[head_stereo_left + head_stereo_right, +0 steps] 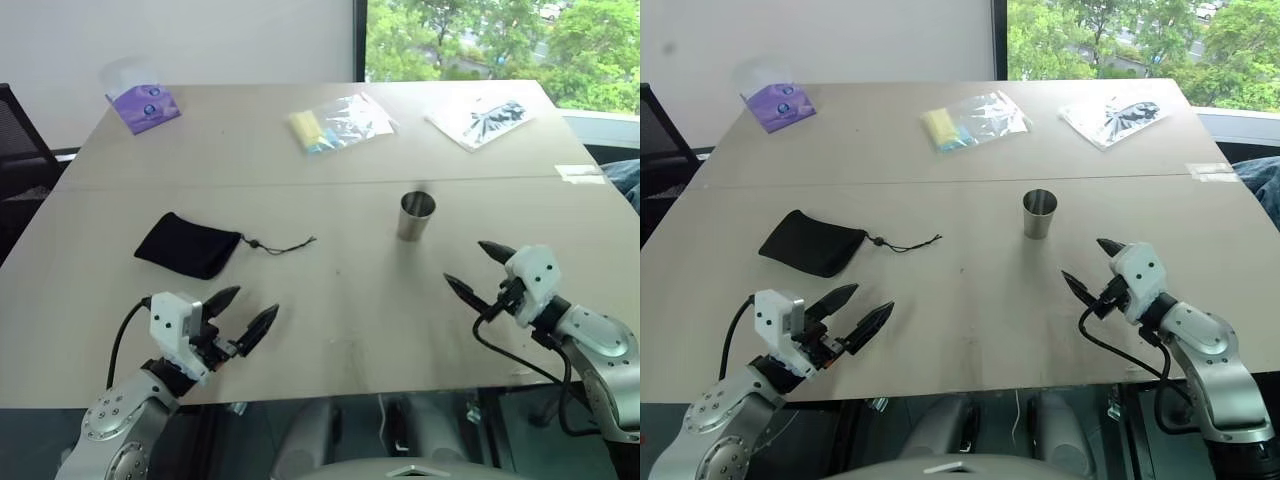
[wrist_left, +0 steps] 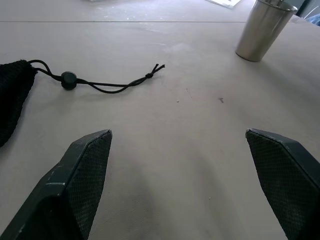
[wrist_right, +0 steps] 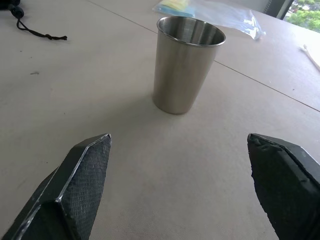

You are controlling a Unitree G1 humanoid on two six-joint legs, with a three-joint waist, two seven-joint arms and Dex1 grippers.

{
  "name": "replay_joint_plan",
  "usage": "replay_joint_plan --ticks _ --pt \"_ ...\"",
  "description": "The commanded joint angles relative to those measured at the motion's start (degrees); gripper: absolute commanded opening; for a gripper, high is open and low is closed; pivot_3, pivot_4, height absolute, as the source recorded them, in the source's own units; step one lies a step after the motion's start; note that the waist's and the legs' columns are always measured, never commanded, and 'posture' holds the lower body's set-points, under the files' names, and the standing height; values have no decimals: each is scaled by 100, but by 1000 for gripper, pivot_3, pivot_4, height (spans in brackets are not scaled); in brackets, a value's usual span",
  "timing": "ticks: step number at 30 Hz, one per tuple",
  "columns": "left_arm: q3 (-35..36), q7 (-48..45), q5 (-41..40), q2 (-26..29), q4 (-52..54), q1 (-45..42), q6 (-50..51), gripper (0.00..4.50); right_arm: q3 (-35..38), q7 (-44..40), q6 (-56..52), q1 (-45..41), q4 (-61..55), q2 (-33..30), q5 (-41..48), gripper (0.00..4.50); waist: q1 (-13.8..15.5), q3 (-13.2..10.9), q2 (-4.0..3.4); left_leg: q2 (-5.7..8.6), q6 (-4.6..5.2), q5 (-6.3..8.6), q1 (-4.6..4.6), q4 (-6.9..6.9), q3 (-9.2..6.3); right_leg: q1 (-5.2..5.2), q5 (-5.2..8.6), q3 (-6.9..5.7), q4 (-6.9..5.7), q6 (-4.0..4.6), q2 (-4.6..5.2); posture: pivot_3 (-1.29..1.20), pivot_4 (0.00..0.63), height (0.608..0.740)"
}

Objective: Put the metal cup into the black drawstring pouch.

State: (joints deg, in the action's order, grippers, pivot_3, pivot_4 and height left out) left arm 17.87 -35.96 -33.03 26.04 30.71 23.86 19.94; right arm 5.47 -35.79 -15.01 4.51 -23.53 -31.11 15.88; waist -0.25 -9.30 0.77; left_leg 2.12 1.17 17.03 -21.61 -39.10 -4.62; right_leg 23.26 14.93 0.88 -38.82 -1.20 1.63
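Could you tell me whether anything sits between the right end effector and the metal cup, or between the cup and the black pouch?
Nothing visible does. Bare table lies between the open right end effector and the upright metal cup. Between the cup and the black drawstring pouch lies only the pouch's own cord.

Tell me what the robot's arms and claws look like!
Both arms are shiny silver-grey metal with round joints. Each ends in a white boxy block, and a black cable loops from it. The left claw and right claw each have two pointed black fingers with a bumpy, dotted texture on the inside.
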Motion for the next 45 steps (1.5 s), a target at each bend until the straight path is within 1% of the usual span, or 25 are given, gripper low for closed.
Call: replay_joint_plan --ticks 1,5,7,9,12,15,18,20,22,25,28,33,45 --pt "118 51 -38 -80 -47 -53 -188 4441 79 -123 231 -107 -24 1 112 4412 -1 0 0 0 0 0 0 0 0 0 0 0 0 0 0 0 150 740" --pt "14 223 78 -152 -96 -329 -191 4441 -73 -440 464 -294 -186 84 362 4412 -2 -1 -2 0 0 0 1 0 0 0 0 -1 -1 0 -1 0 150 740" --pt "20 490 82 -239 -43 -516 -92 4441 -169 -436 654 -406 -290 94 235 4412 -3 -2 -3 -1 0 0 1 0 -1 0 0 -2 0 0 -2 0 150 740" --pt "-14 900 101 -324 98 -762 142 4441 -274 -561 440 -609 -482 20 442 4412 -3 -2 -3 -1 0 0 0 0 -1 0 -1 -2 0 0 -2 0 150 740" --pt "-117 1637 506 -314 311 -1116 556 4441 -341 -768 71 -895 -823 -92 891 4412 -2 -2 -2 -1 0 0 0 0 -2 0 -2 -2 -1 -1 -2 0 150 740" --pt "-266 2332 1177 -242 496 -1489 825 4441 -433 -1008 -180 -1098 -1107 -285 1174 4412 2 -2 -1 -1 0 0 -1 0 -5 0 -2 -4 0 -2 -3 0 150 740" --pt "-655 3040 2000 -75 655 -1909 1514 4441 -558 -1071 -257 -1264 -1173 -391 1163 4412 20 -2 0 -1 -1 0 -3 0 -8 0 -3 -7 0 -2 -3 0 150 740" --pt "-1295 3515 3096 426 752 -2132 2232 4441 -614 -1101 -256 -1346 -1149 -427 1124 4412 22 -2 1 0 -1 0 -3 0 -9 0 -3 -8 0 -2 -4 0 150 740" --pt "-1807 3787 3832 805 819 -2334 2892 4441 -635 -1090 -273 -1408 -1126 -438 1135 4412 16 -2 0 3 -1 0 -3 2 -10 0 -3 -7 -1 -2 -6 0 150 740" --pt "-2133 3863 4194 888 827 -2775 3823 4441 -623 -1088 -287 -1439 -1119 -456 1171 4412 9 -3 1 5 -5 -2 -5 5 -9 5 -3 -5 -2 -3 -5 0 150 740" --pt "-2767 3866 4797 1270 772 -3220 4647 4441 -600 -1106 -293 -1433 -1113 -475 1175 4412 12 -4 3 5 -13 -7 -15 5 -13 14 -3 -9 -3 -3 -5 0 150 740" --pt "-3254 3556 4955 1560 865 -3622 5577 4441 -549 -1133 -284 -1391 -1116 -530 1171 4412 -5 -5 4 5 -23 -11 -18 11 -11 19 -3 -5 -1 -3 -3 0 150 740" --pt "-3686 3495 5099 1854 777 -3991 6438 4441 -481 -1145 -214 -1199 -1134 -608 1188 4412 6 -6 5 5 -25 -12 -25 14 -12 27 -3 -7 -1 -2 1 0 150 740"
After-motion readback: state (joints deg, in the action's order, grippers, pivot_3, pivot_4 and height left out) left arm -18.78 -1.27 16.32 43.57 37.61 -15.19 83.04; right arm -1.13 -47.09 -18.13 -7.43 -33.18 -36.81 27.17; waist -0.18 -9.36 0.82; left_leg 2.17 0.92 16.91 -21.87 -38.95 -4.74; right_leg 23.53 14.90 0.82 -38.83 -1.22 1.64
